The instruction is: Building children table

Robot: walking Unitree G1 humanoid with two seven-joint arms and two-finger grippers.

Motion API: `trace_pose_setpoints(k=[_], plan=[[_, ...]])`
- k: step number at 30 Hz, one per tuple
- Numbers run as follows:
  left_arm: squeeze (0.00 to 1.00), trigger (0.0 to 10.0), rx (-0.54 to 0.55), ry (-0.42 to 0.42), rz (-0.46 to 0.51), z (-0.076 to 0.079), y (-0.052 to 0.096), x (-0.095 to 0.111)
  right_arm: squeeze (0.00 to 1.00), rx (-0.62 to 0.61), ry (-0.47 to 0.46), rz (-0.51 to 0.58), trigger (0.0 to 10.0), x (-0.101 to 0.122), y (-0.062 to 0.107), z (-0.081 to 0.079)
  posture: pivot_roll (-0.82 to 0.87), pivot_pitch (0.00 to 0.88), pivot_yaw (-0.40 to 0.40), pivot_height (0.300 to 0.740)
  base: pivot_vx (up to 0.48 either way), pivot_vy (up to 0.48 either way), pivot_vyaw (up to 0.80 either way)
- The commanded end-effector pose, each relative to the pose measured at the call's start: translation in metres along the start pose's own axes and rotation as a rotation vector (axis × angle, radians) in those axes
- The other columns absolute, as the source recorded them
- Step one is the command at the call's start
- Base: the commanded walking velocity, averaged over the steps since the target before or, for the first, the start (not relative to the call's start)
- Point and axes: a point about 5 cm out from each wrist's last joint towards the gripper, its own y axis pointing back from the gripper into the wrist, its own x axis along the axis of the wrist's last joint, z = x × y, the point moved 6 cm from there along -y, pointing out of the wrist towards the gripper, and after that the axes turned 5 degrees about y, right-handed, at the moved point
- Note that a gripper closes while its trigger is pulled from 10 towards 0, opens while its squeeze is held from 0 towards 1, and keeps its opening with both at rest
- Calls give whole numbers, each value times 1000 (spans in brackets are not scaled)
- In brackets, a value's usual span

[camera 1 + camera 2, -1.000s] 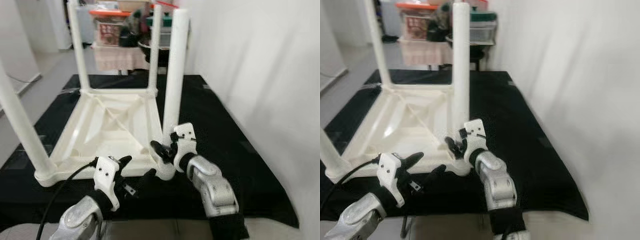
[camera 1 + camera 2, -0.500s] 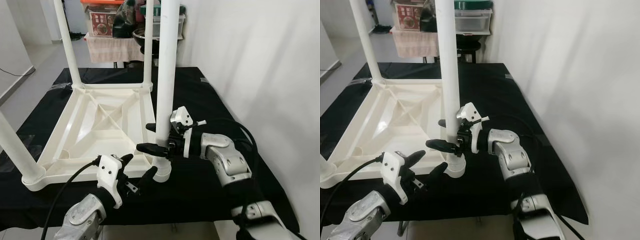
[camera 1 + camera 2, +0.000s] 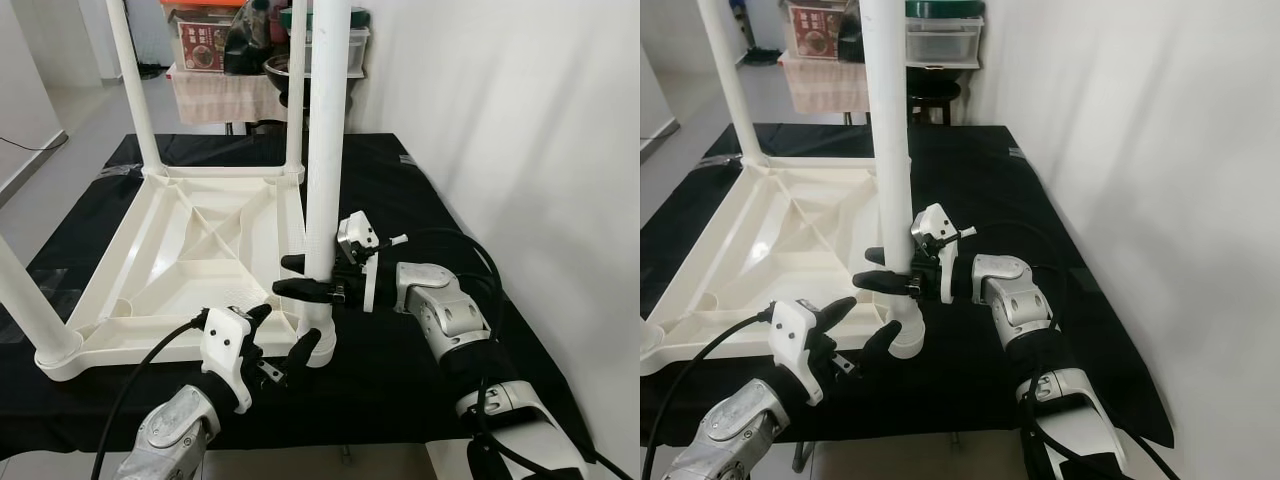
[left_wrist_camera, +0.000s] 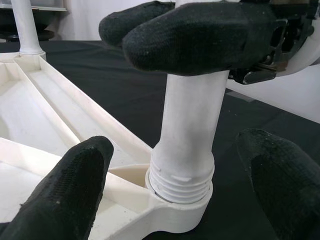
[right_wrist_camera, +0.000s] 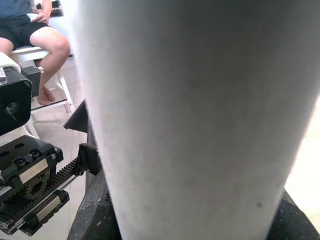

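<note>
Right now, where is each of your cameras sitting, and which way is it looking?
Left eye view: on my head, looking forward and down at the upside-down white table on the black mat; both silver arms show.
Right eye view: beside it, same scene.
Left wrist view: on my left wrist, looking along the open left gripper at the near leg in its threaded socket.
Right wrist view: on my right wrist, pressed close to that leg.
Shared: all four see this leg, held by the right gripper.

Table (image 3: 190, 250): white moulded plastic, smooth, faintly glossy. Leg (image 3: 325, 150): same plastic, matt, threaded at base. Desk (image 3: 420, 200): matt black cloth cover. Right hand (image 3: 300, 278): fingers black, rough-textured; arms silver, satin.
</note>
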Motion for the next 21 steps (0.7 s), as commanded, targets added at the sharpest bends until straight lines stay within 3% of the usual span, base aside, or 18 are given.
trace_pose_setpoints(k=[1, 3, 4, 5, 6, 7, 8, 10, 15, 16, 20, 21], plan=[[0, 10000, -1, 5, -11, 1, -2, -4, 0, -82, -26, -6, 0, -5, 10, 11, -3, 0, -83, 740, 0, 0, 0], [0, 10000, -1, 5, -11, 1, -2, -4, 0, -82, -26, -6, 0, -5, 10, 11, -3, 0, -83, 740, 0, 0, 0], [0, 10000, -1, 0, -14, 1, -1, -4, 0, -239, -54, -44, 0, -16, 14, 21, -5, 0, -82, 740, 0, 0, 0], [0, 10000, 1, -5, -17, -1, 0, -3, 0, -511, -140, -128, 0, -41, 19, 19, -14, 12, -66, 740, 0, 0, 0], [0, 10000, 1, -12, -21, -2, 1, -3, 0, -696, -182, -191, 0, -57, 25, 5, -19, 12, -51, 740, 0, 0, 0], [0, 10000, 1, -12, -21, -2, 1, -3, 0, -696, -182, -191, 0, -57, 25, 5, -19, 12, -51, 740, 0, 0, 0], [0, 10000, 1, -16, -24, -3, 1, -3, 0, -823, -210, -227, 0, -64, 33, -5, -22, 12, -47, 740, 0, 0, 0], [0, 10000, 1, -20, -26, -4, 2, -3, 0, -827, -201, -235, 0, -65, 28, -13, -32, 10, -39, 740, 0, 0, 0], [0, 10000, -4, -23, -36, -6, -1, -5, 0, -813, -146, -216, 0, -61, 17, 5, -20, 0, -34, 740, 0, 0, 0], [0, 10000, 9, -27, -36, -8, -1, -5, 0, -754, -158, -189, 10000, -56, 5, 10, -17, 0, -31, 740, 0, 0, 0], [0, 10000, 16, -28, -34, -9, -1, -5, 0, -710, -173, -165, 10000, -53, 0, 9, -17, 0, -31, 740, 0, 0, 0], [0, 10000, 25, -35, -39, -9, 1, -5, 1000, -607, -167, -79, 10000, -34, -9, 10, -12, 0, -27, 740, 0, 0, 0]])
